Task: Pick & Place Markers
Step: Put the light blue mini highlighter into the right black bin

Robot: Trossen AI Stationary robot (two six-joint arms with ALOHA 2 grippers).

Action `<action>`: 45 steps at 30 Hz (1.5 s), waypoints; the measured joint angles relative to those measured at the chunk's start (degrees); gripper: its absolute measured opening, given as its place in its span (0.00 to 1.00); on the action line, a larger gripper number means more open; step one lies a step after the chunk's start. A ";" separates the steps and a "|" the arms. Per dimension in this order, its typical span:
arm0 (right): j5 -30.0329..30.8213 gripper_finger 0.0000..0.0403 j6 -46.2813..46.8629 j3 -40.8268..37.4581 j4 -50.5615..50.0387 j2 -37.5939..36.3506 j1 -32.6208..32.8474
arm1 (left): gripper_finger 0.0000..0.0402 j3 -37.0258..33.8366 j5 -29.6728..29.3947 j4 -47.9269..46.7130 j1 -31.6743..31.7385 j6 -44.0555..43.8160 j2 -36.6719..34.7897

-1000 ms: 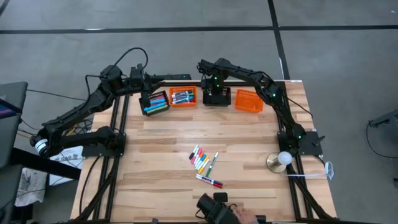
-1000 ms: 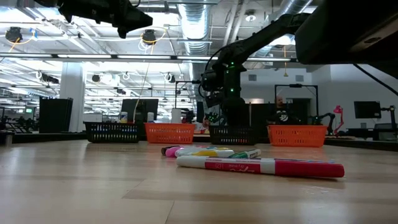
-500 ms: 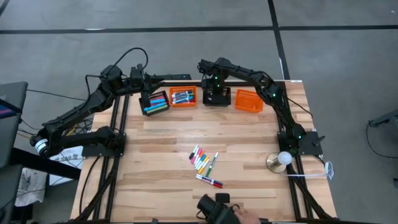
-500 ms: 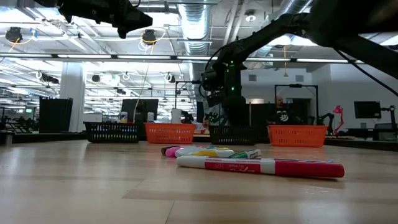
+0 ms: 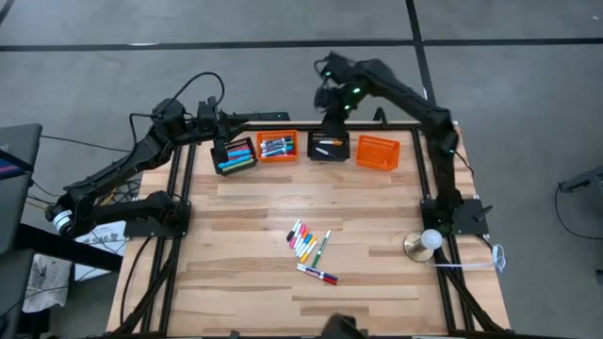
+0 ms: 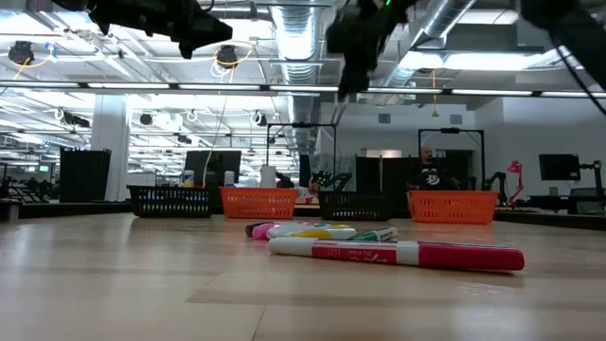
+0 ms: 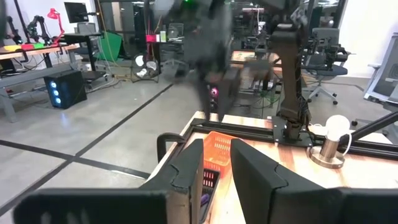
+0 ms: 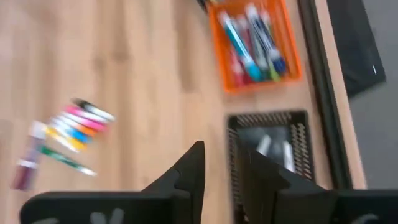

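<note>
1. Markers point(image 5: 310, 247): loose cluster mid-table; others in far baskets point(image 5: 277, 147).
2. Right gripper point(image 5: 332, 105): raised above black basket point(image 5: 328, 147), fingers slightly apart, empty.
3. Left gripper point(image 5: 226, 119): beside leftmost basket, fingers narrowly parted, empty.

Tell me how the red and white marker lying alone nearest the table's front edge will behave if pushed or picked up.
The red and white marker looks round-bodied and lies flat, so a sideways push would probably roll it. It appears stiff and thin, likely light. Its smooth barrel may slip in a loose pinch.
</note>
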 joint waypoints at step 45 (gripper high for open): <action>0.34 0.18 26.64 -38.30 17.61 -36.46 24.56 | 0.20 0.02 -12.28 -0.38 -16.18 -2.36 0.00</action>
